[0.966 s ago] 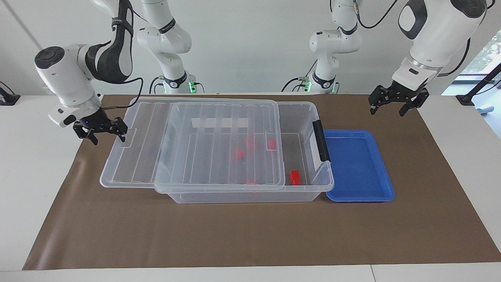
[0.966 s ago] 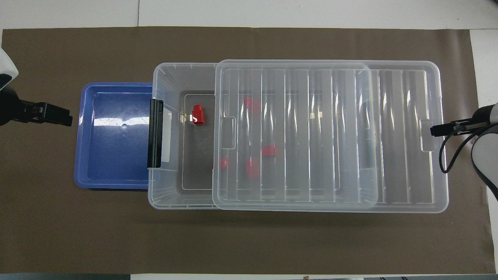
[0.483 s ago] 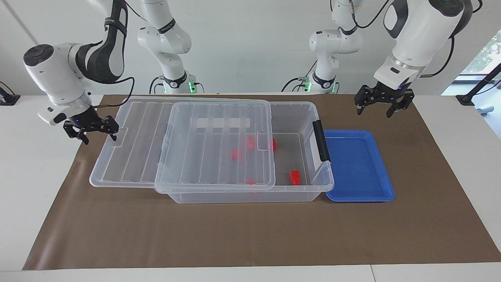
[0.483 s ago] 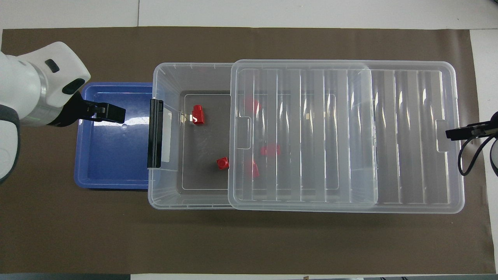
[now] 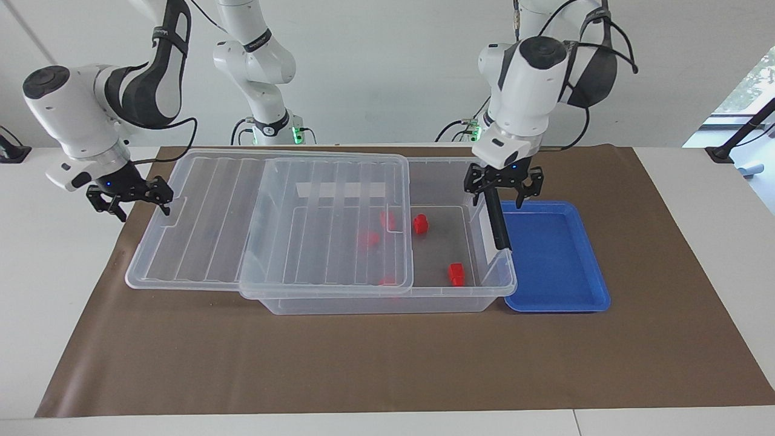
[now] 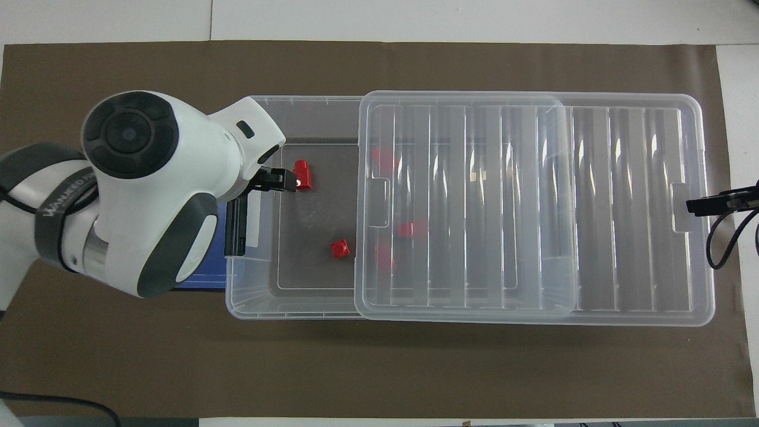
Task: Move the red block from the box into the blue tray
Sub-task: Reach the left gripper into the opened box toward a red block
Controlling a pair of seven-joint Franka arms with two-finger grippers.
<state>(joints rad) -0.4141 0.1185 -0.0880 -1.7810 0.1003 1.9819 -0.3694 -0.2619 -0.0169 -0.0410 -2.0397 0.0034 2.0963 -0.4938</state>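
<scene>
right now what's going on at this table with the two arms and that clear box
The lid is slid partway off the box toward the right arm's end, where the right pincer sits at its edge, open. That leaves the end by the blue tray uncovered, with two red blocks exposed and others under the lid. The left pincer, open and empty, hangs over the box's latch end, above the opening. The visible part of the tray holds nothing.

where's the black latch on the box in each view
Facing view: black latch on the box's end wall beside the blue tray, under the left gripper.
Overhead view: black latch, partly under the left arm.
Shared landmark: the blue tray.
</scene>
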